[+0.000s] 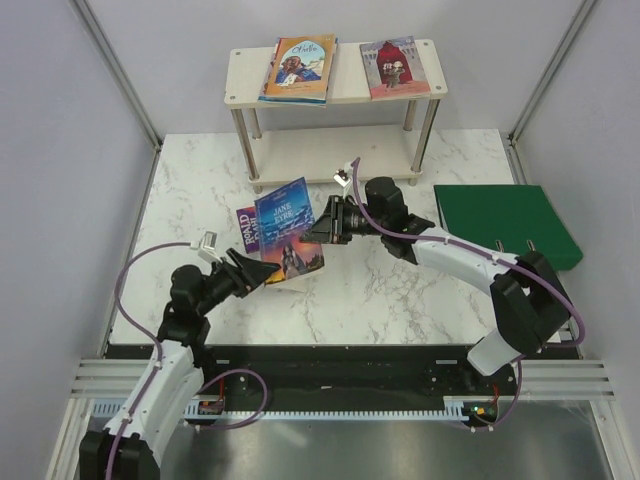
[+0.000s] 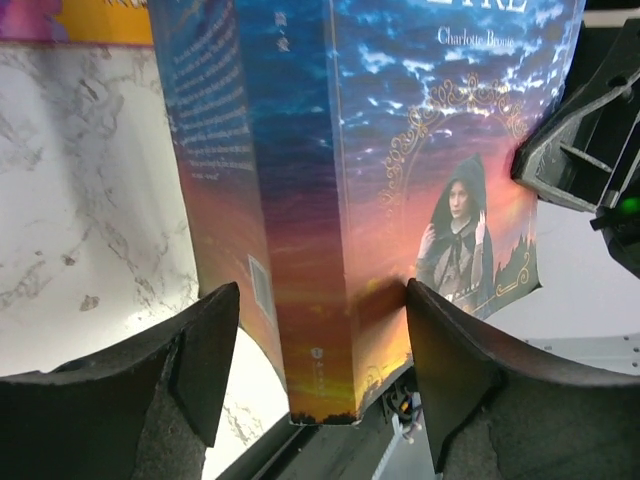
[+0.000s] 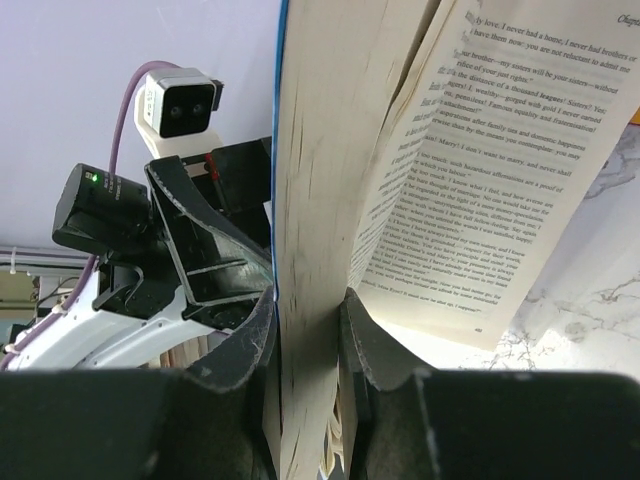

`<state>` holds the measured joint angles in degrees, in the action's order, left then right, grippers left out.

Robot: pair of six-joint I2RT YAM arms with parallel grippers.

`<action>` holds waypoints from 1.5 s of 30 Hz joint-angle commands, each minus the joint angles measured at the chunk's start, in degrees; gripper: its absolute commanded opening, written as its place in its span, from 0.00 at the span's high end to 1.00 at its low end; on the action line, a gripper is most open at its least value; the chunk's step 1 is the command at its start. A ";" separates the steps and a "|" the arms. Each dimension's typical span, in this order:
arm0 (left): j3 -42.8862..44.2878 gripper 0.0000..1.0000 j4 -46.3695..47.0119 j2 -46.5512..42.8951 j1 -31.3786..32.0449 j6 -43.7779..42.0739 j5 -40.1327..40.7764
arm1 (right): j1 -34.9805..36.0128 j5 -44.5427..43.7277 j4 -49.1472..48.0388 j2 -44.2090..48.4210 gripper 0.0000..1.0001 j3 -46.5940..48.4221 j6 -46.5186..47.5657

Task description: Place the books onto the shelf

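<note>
The dark blue Jane Eyre paperback is in the air over the white marble-patterned table, tilted, cover towards the overhead camera. The right gripper clamps its right-hand edge. Only the right wrist view shows how: both fingers are pinched narrow on a thick sheaf of pages, while looser printed leaves fan off to one side.

The left gripper is at the book's lower corner. From above it looks merely close. Its own camera shows more – the jaws stand wide, one finger on each side of the spine's end, both right against the covers. Whether they are pressing, I cannot tell.

Just beside the raised book, a yellow-and-purple Roald Dahl paperback lies flat on the table. Behind is the two-tier cream shelf with silver legs. On its top board lie a tan portrait-cover book and a red-covered book, apart. A large green binder lies to the right.
</note>
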<state>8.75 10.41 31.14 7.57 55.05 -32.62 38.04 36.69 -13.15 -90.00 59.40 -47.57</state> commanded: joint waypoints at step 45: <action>57.24 0.98 13.66 62.54 10.62 -6.27 -11.05 | -5.96 -39.85 27.21 39.53 0.05 -12.37 14.00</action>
<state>56.10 7.57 89.76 18.70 47.11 -36.86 32.25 4.19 9.80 -54.17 48.60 -34.83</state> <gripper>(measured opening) 0.344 0.933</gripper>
